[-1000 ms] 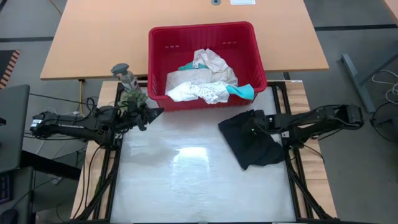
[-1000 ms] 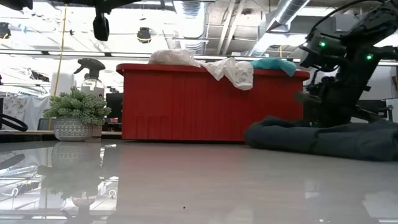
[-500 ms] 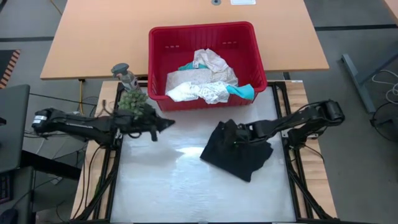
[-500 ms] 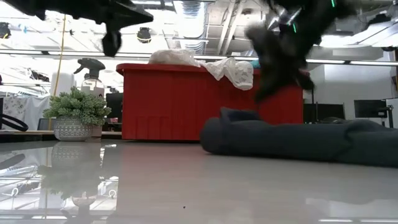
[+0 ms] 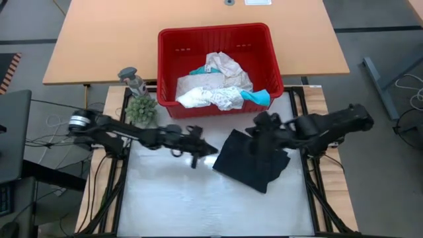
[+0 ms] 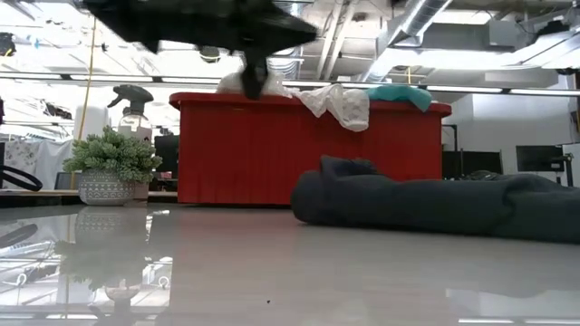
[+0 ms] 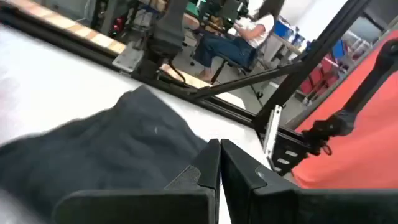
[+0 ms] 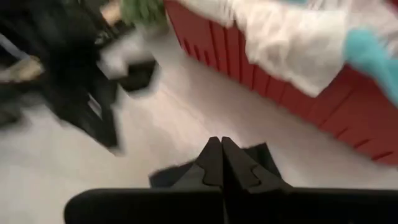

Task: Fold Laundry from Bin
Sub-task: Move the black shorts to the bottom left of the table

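Left pincer [image 5: 195, 158] — fingers pressed together, holding nothing — hovers beside the black garment [image 5: 251, 158] on the worktop [image 5: 172, 198]; right pincer [image 5: 261, 122], likewise closed, above it.

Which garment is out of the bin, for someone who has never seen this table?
Find the red bin at the table's far edge, piled with white and teal cloth. On the white mat in front of it, toward the right arm's side, lies the black garment, folded flat. It is the only dark piece, and the only one outside the bin.
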